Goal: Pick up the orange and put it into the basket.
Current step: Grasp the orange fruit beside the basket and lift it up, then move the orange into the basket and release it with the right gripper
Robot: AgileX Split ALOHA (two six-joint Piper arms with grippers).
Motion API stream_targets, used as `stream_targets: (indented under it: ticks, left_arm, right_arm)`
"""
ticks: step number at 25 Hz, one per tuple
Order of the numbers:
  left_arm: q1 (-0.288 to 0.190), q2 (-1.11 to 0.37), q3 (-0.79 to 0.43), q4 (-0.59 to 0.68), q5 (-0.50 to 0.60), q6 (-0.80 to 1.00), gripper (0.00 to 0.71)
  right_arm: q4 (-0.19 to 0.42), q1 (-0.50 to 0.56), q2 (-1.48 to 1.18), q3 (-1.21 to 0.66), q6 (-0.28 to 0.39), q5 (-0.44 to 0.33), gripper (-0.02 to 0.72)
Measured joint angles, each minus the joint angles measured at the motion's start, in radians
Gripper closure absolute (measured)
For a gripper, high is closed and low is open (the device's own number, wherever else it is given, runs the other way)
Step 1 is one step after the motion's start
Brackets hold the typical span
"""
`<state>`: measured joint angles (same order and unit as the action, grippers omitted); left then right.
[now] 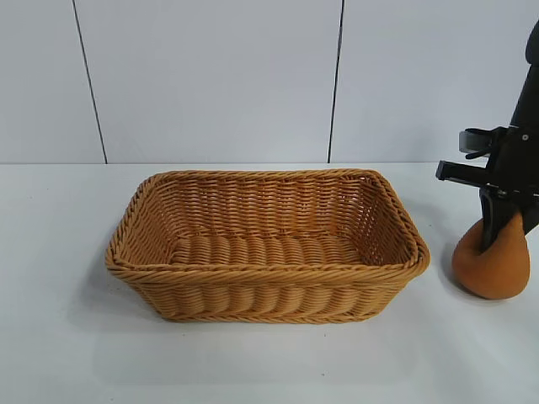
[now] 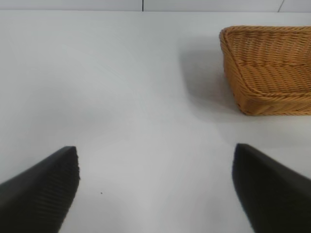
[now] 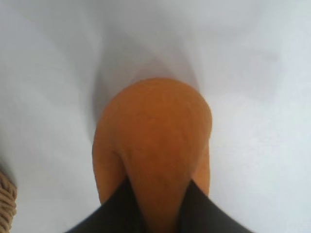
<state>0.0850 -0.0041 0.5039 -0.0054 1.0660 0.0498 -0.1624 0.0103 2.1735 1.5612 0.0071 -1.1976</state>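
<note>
- My right gripper (image 1: 498,238) pinches the orange (image 1: 493,268), sitting on the table (image 1: 67,337) just right of the basket (image 1: 269,273).
- Lift straight up first (soft, could slip), clearing the rim.
- Left gripper (image 2: 155,189) idles spread.

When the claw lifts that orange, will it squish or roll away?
Probably squish: the orange looks soft and bulges into a pinched ridge between the right gripper fingers. It likely won't roll much, since its broad bottom sits flat on the table beside the basket. Its matte skin looks grippy.
</note>
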Motion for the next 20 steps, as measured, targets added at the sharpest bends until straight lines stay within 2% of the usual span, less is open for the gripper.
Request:
stream_targets:
  ticks: [11, 16, 20]
  left_arm:
    - [0.000, 0.000, 0.000, 0.000, 0.000, 0.000, 0.098]
    - [0.000, 0.000, 0.000, 0.000, 0.000, 0.000, 0.098]
    - [0.000, 0.000, 0.000, 0.000, 0.000, 0.000, 0.098]
  right_arm:
    - [-0.004, 0.000, -0.324, 0.000, -0.001, 0.002, 0.669]
    - [-0.080, -0.017, -0.386, 0.000, -0.001, 0.005, 0.669]
    - [-0.115, -0.118, -0.390, 0.000, -0.001, 0.045, 0.669]
